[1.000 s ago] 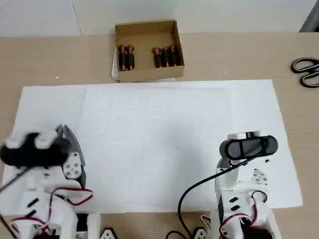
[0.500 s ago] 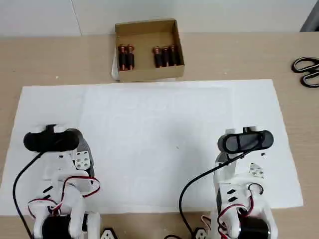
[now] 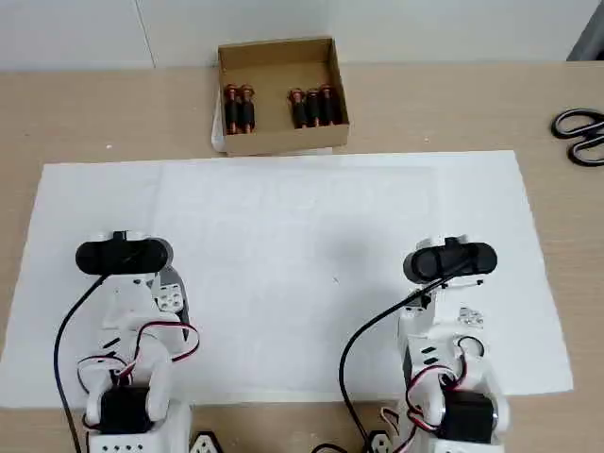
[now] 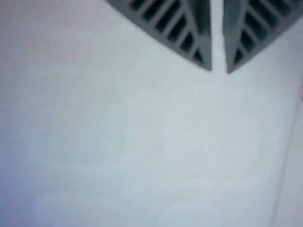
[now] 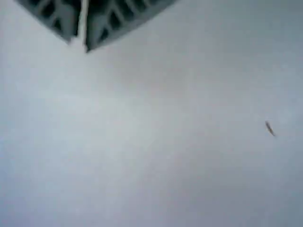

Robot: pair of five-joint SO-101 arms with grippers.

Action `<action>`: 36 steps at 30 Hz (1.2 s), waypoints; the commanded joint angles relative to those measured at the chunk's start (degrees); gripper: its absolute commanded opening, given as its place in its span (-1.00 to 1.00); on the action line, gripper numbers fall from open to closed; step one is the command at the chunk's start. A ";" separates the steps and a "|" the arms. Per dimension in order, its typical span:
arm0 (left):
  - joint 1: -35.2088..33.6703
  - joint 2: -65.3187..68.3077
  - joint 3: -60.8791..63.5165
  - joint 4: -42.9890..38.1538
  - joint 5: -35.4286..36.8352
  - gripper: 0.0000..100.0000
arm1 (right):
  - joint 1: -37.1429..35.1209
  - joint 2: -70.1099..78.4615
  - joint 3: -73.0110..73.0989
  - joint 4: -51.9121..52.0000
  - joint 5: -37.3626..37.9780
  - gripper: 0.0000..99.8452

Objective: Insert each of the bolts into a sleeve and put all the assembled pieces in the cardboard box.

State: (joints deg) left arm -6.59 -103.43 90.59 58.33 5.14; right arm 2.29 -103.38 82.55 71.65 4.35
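The cardboard box point(image 3: 278, 55) stands at the far middle of the table. Inside lie copper-tipped black assembled pieces, two on its left side point(image 3: 238, 109) and three on its right point(image 3: 313, 106). Both arms are folded near the front edge over the white sheet point(image 3: 283, 236). My left gripper point(image 4: 218, 67) is shut, its grey fingers point(image 4: 189, 33) almost touching with nothing between them, close above the sheet. My right gripper point(image 5: 81, 43) is shut and empty too, just above the sheet. From above, the left arm point(image 3: 123, 257) and right arm point(image 3: 451, 260) sit far from the box.
Black scissors point(image 3: 580, 132) lie on the bare wooden table at the far right edge. The white sheet covers most of the table between the arms and the box. Cables run from both arm bases at the front edge.
The left arm has swung to the right and straightened over its base. The right arm has shifted a little left. Nothing was picked up or let go.
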 commanded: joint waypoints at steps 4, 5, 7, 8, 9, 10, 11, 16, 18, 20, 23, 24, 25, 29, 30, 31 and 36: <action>0.09 -0.70 3.30 -1.32 0.35 -0.99 | 0.31 -0.48 2.99 -2.68 0.44 -0.99; 0.09 -0.70 3.74 -1.32 0.35 -0.99 | 0.31 -0.48 3.34 -2.86 0.44 -0.99; 0.09 -0.70 3.91 -1.32 0.35 -0.99 | 0.22 -0.48 4.57 -2.86 0.44 -0.99; 0.09 -0.70 3.91 -1.32 0.35 -0.99 | 0.22 -0.48 5.19 -2.86 0.44 -0.99; 0.09 -0.70 3.91 -1.32 0.35 -0.99 | 0.22 -0.48 5.63 -2.86 0.44 -0.99; 0.09 -0.70 3.91 -1.32 0.35 -0.99 | 0.31 -0.48 5.98 -2.86 0.44 -0.99; 0.09 -0.70 3.91 -1.32 0.35 -0.99 | 0.31 -0.48 6.15 -2.86 0.44 -0.99; -0.09 -0.70 3.91 -1.41 0.35 -0.99 | 0.31 -0.48 8.00 -2.86 0.44 -0.99; -0.26 -0.70 3.91 -1.41 0.35 -0.99 | 0.31 -0.48 8.44 -2.86 0.44 -0.99; -0.26 -0.70 3.91 -1.41 0.35 -0.99 | 0.31 -0.48 8.53 -2.86 0.44 -0.99; 0.09 -0.70 3.91 -1.32 0.09 -0.99 | 0.04 -0.48 9.05 -2.86 0.44 -0.99; 0.09 -0.70 3.91 -1.32 0.09 -0.99 | -0.04 -0.48 9.05 -2.86 0.44 -0.99; 0.09 -0.70 3.91 -1.32 0.26 -0.99 | -0.04 -0.48 9.05 -2.86 0.44 -0.99; 0.09 -0.70 3.91 -1.23 0.26 -0.99 | -0.04 -0.48 9.05 -2.86 0.44 -0.99; 0.09 -0.70 3.91 -1.23 0.26 -0.99 | -0.04 -0.48 9.05 -2.86 0.44 -0.99; 0.09 -0.70 3.91 -1.23 0.35 -0.99 | -0.04 -0.48 9.05 -2.86 0.53 -0.99; -0.26 -0.70 3.91 -1.23 0.35 -0.99 | 0.31 -0.48 9.05 -2.86 0.62 -0.99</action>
State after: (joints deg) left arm -6.68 -103.43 94.81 58.33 5.14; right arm 2.37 -103.38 91.87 69.98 4.35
